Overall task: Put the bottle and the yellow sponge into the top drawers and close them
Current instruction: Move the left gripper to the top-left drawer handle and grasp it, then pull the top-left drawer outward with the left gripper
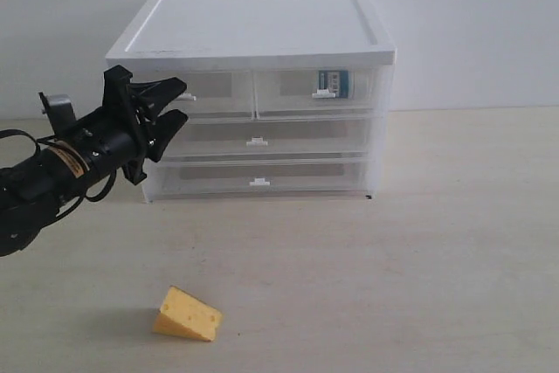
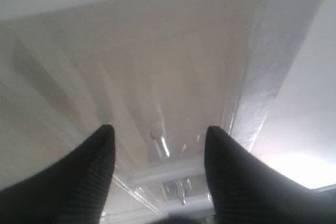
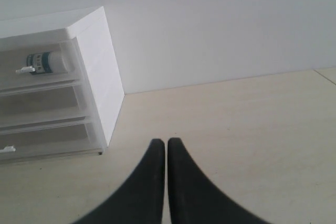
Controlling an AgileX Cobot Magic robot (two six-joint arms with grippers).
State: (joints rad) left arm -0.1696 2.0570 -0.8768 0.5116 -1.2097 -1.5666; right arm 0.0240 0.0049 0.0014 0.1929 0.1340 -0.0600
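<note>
**Observer:** Entry one. Left jaws?

**Arm:** My left gripper (image 1: 182, 100) is open, with the fingers spread one above the other. It holds nothing. It sits at the front of the top left drawer (image 1: 218, 86), at that drawer's left end. In my left wrist view the drawer's small white handle tab (image 2: 156, 129) shows in the gap between my fingertips. Whether I touch it, I cannot tell. The drawer front looks flush with the cabinet (image 1: 262, 28).

**Observer:** Right jaws?

**Arm:** My right gripper (image 3: 166, 142) is closed, tips pressed together, with nothing between them. It hangs over bare table (image 3: 247, 124), to the right of the cabinet and apart from it.

**Observer:** Bottle?

**Arm:** The bottle (image 1: 334, 83) is inside the top right drawer (image 1: 288, 86), lying on its side. Its blue-teal label shows through the clear front. This drawer front also looks flush.

**Observer:** Sponge?

**Arm:** The yellow sponge (image 1: 188, 314) lies on the table on the near side, left of centre. It rests on a flat face, thin edge to the right. It is well apart from the cabinet and from both my grippers.

**Observer:** Lower drawers?

**Arm:** Both full-width drawers (image 1: 288, 133) are shut.
</note>
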